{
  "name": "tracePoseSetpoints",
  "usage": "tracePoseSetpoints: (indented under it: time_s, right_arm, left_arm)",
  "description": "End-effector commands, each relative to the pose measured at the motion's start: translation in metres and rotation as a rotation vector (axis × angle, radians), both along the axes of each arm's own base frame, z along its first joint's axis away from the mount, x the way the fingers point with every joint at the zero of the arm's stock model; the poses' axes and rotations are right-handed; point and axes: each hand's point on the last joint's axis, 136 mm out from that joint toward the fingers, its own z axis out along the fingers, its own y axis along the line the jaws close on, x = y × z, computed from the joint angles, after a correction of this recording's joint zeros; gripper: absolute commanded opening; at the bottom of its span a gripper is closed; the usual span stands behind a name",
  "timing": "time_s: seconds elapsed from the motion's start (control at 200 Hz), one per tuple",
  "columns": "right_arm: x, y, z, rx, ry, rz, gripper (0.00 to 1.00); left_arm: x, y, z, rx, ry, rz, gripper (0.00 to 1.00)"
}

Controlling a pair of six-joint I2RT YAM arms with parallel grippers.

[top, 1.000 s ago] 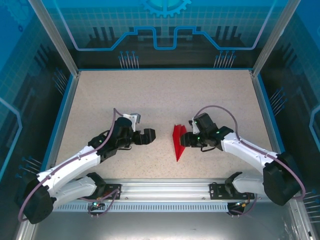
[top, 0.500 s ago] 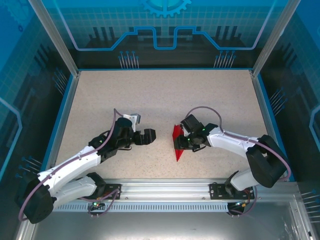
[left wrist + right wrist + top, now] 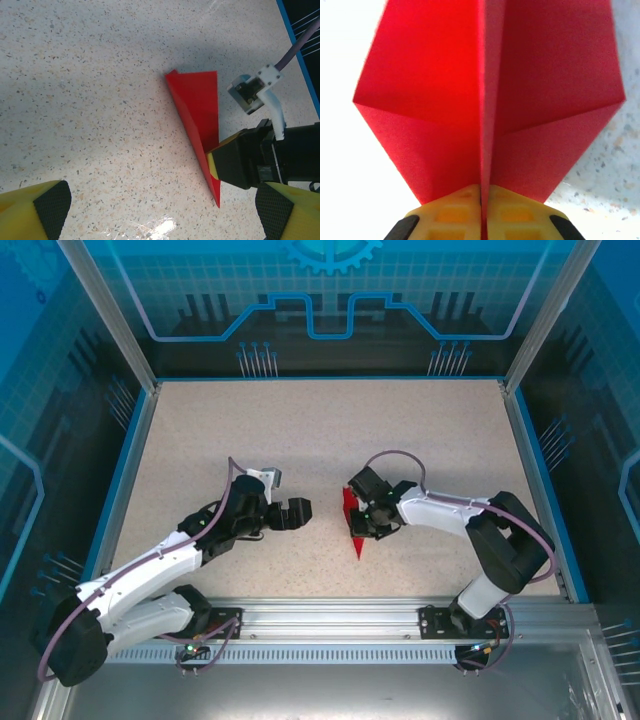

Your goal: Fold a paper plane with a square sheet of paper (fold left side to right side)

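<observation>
Clamping the paper plane (image 3: 485, 100) with the right gripper (image 3: 482, 200) — yellow fingers (image 3: 455, 215) pressed together on the centre crease, red flaps spreading to either side. Lying a little right of the table's (image 3: 300, 420) middle, narrow and red, its point aiming toward the near edge, wide end toward the far side. Showing a small yellow patch beside the black finger body in the left wrist view. Hovering just left of the plane with the left gripper (image 3: 298, 512) — fingers spread wide, holding nothing, speckled surface showing between them, not touching the paper.
</observation>
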Motion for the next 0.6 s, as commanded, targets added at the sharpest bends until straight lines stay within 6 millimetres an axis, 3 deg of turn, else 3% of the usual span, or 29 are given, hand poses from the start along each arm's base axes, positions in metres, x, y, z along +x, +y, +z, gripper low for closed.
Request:
tracePoseSetpoints:
  time_s: [0.0, 0.175, 0.395, 0.595]
  right_arm:
    - [0.026, -0.007, 0.02, -0.02, -0.047, -0.023, 0.07]
    - [0.069, -0.027, 0.036, -0.09, -0.059, -0.058, 0.07]
    - [0.129, -0.043, 0.034, -0.196, -0.039, -0.117, 0.08]
    - [0.158, -0.042, 0.022, -0.286, 0.007, -0.096, 0.08]
  left_arm:
    - [-0.003, 0.0, 0.003, -0.007, 0.0, -0.02, 0.99]
    - [-0.005, -0.004, 0.006, -0.017, 0.016, -0.04, 0.99]
    - [-0.008, -0.002, -0.001, -0.005, 0.054, -0.031, 0.99]
    - [-0.011, -0.003, -0.009, 0.006, 0.094, -0.038, 0.99]
